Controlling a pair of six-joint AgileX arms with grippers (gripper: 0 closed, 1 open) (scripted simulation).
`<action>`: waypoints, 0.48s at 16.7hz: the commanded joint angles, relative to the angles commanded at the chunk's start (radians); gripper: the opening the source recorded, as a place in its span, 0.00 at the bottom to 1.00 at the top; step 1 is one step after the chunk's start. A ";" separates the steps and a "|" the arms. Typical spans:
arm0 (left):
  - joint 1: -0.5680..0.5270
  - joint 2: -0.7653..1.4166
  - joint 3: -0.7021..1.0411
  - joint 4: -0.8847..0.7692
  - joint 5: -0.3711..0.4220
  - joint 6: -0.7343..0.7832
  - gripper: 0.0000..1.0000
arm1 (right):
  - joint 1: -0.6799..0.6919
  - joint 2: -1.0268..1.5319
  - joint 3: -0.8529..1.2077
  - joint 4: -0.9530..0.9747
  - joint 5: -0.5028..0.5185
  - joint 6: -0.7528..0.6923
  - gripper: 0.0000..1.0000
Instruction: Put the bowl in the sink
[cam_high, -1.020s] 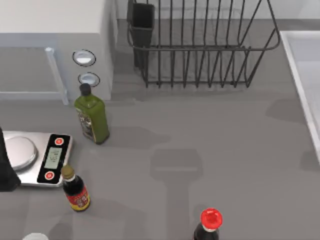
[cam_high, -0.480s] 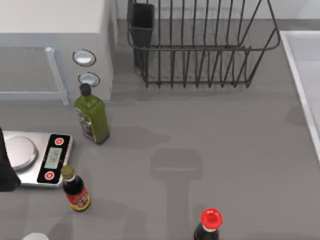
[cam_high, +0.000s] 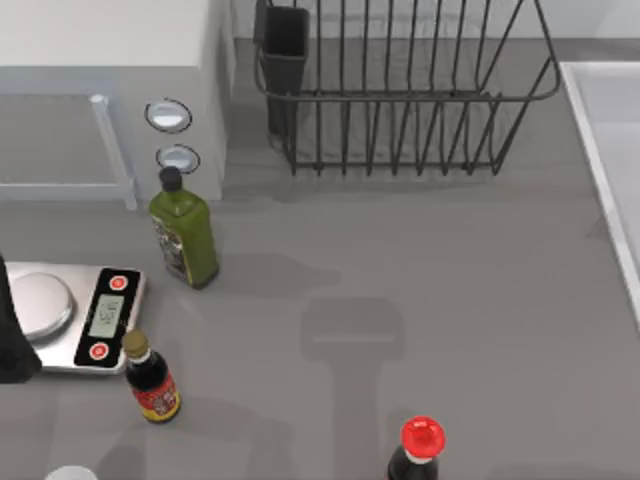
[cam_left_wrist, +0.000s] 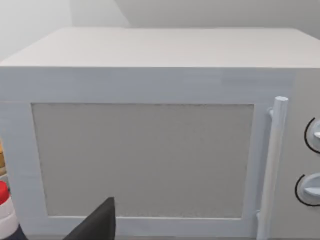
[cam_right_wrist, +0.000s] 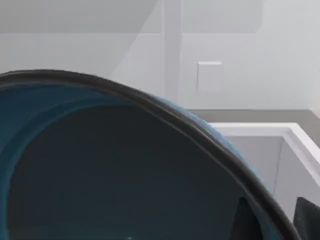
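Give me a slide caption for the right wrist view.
Glossy blue bowl with dark rim close to the wrist camera, pale white-grey sink beyond it.

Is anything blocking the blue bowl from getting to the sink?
Nothing visible does. In the right wrist view the bowl sits close up, with the sink and its white rim just behind it and no object between them. The dish rack and bottles stand off to the side in the top view.

We are in a kitchen: on the grey counter (cam_high: 450, 300) we see a white microwave (cam_left_wrist: 150, 150), a black wire dish rack (cam_high: 400, 100), a digital scale (cam_high: 75, 315), an oil bottle (cam_high: 183, 232), sauce bottles (cam_high: 150, 378) and the sink (cam_high: 610, 130).
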 joint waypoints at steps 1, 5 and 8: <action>0.000 0.000 0.000 0.000 0.000 0.000 1.00 | 0.000 0.000 0.000 0.000 0.000 0.000 0.53; 0.000 0.000 0.000 0.000 0.000 0.000 1.00 | 0.000 0.000 0.000 0.000 0.000 0.000 0.83; 0.000 0.000 0.000 0.000 0.000 0.000 1.00 | 0.000 0.000 0.000 0.000 0.000 0.000 1.00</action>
